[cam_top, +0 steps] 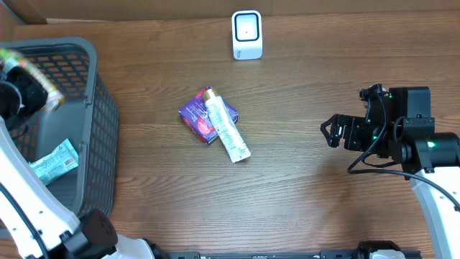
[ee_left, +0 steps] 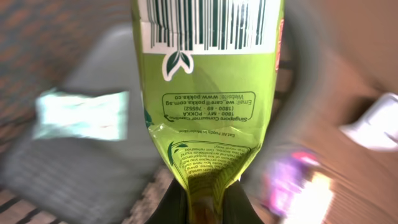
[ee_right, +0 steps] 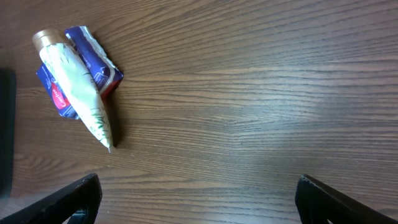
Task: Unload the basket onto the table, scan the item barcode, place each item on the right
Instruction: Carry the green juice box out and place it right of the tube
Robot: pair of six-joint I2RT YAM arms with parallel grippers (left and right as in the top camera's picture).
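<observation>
**Item 1.** Green foil pouch (ee_left: 205,93) with a barcode on a white panel.
- Held by its crimped end in the left gripper (ee_left: 208,204), jaws narrow and pinched on the pouch.
- Located above the grey plastic mesh basket (cam_top: 93,108) at the left of the brown wooden counter (cam_top: 302,201), well apart from the small white box-shaped scanner (cam_top: 246,34) at the far edge.

**Item 2.** Right gripper (cam_top: 327,132), jaws wide with nothing between them, over bare counter.

**Item 3.** White squeeze tube (ee_right: 78,93) lying across a purple packet (ee_right: 93,53), mid-counter.

**Item 4.** Teal wrapped packet (cam_top: 54,162), inside the basket.

**Step, as judged:** pick done, presentation to the scanner not yet made. The next move called for carrying the pouch out over the counter and setting it down beside the white tube.

**Views:**
- The left wrist alone showed the barcode and the pinch.
- The overhead rendered the pouch as a blur but placed scanner and basket clearly.
- The right wrist showed the tube's overlap best.
</observation>
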